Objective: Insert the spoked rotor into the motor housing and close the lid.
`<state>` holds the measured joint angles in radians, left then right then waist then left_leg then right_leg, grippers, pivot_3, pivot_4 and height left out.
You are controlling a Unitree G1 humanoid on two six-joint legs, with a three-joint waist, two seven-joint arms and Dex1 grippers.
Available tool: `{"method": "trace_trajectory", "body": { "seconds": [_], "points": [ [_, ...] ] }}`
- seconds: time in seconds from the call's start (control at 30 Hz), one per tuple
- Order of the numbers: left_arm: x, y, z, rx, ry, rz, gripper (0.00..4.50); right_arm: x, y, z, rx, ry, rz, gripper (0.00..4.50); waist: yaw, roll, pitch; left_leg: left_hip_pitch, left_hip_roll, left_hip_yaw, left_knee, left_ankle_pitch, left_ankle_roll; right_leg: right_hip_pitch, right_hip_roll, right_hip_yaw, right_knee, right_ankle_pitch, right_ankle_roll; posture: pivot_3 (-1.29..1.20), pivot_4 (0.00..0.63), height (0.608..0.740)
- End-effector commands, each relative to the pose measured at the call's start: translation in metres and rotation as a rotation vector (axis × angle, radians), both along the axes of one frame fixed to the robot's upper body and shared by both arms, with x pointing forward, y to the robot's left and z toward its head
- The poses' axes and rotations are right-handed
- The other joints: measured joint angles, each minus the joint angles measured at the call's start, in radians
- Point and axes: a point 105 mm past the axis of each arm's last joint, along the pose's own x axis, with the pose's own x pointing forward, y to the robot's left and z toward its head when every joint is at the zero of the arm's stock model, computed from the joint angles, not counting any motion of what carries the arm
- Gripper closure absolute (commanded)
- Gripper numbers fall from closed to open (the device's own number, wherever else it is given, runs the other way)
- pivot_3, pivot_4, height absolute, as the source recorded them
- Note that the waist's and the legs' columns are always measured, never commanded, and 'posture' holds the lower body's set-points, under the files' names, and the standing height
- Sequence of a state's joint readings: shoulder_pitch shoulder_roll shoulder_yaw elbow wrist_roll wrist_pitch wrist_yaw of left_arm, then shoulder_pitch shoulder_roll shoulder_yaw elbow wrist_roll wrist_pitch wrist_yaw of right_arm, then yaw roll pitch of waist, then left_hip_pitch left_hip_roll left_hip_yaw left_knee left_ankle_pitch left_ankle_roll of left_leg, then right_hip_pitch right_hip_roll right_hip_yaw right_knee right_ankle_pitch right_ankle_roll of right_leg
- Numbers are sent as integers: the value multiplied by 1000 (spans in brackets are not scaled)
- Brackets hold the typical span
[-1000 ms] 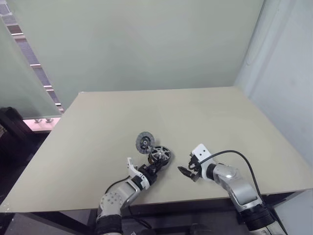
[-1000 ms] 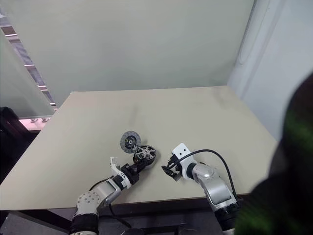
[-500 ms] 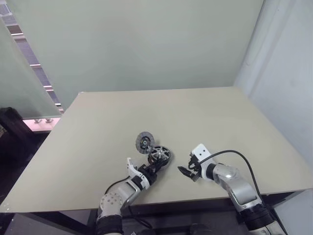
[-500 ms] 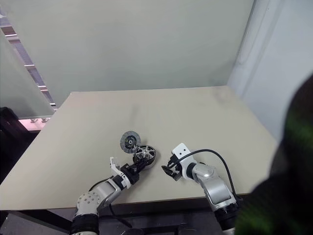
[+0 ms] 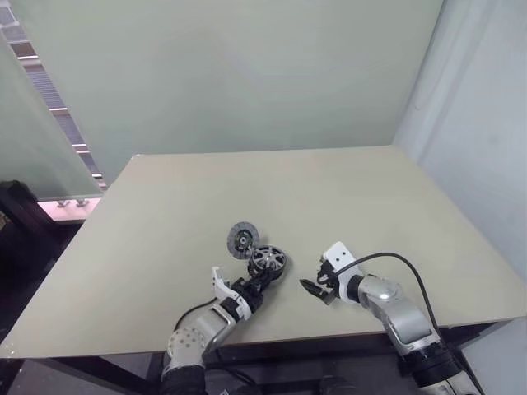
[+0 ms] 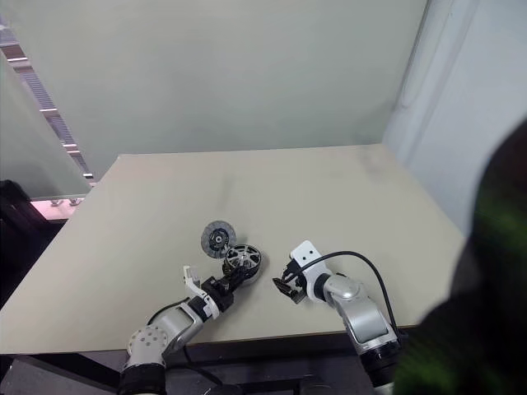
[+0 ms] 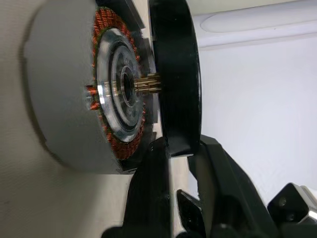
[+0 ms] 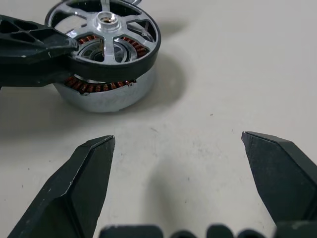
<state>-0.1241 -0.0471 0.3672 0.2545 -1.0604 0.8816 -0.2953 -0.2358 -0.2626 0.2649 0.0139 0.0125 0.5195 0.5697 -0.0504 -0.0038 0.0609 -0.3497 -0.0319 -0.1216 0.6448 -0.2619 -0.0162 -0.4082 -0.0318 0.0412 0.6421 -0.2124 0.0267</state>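
Observation:
The spoked rotor [image 8: 106, 29], a silvery wheel with a black rim, hangs slightly tilted just above the motor housing [image 8: 106, 96]. Its short shaft reaches toward the housing's centre, and a narrow gap shows over the copper windings [image 7: 101, 44]. My left gripper [image 5: 257, 281] is shut on the rotor's rim from the near side, one black finger [image 7: 148, 188] on each face. The housing stands on the table near the front edge. The lid [image 5: 241, 239], a dark grey disc, stands tilted up just behind and left of it. My right gripper [image 8: 178, 138] stands open a little to the right, holding nothing.
The beige table [image 5: 370, 197] stretches far back and to both sides. Its front edge runs close under both arms. A black cable [image 5: 395, 259] loops over my right wrist. A pale wall rises beyond the table's right side.

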Motion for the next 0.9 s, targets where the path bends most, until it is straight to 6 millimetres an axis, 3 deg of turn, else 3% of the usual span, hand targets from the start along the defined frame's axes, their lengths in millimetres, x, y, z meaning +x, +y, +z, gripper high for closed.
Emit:
{"method": "trace_trajectory", "body": {
  "seconds": [0.03,0.23,0.4,0.9],
  "points": [
    [1,12,5,19,-22,39,2550,9,2,17,29,-61,3,0,0,0,0,0,0,0,0,0,0,0,0,0,0,0,0,0,0,740],
    [1,12,14,40,-46,40,441,8,3,16,29,-59,2,0,0,0,0,2,0,1,2,0,0,3,0,0,0,0,-1,0,0,740],
    [-6,15,30,73,-95,17,441,7,3,15,29,-60,-1,0,0,0,0,4,2,2,3,0,0,4,0,0,0,-1,-2,0,0,740],
    [-48,26,36,265,-109,-113,441,13,6,19,50,-83,-4,0,1,0,0,0,1,1,1,0,0,1,0,0,0,-1,-3,0,0,740]
  ]
}}
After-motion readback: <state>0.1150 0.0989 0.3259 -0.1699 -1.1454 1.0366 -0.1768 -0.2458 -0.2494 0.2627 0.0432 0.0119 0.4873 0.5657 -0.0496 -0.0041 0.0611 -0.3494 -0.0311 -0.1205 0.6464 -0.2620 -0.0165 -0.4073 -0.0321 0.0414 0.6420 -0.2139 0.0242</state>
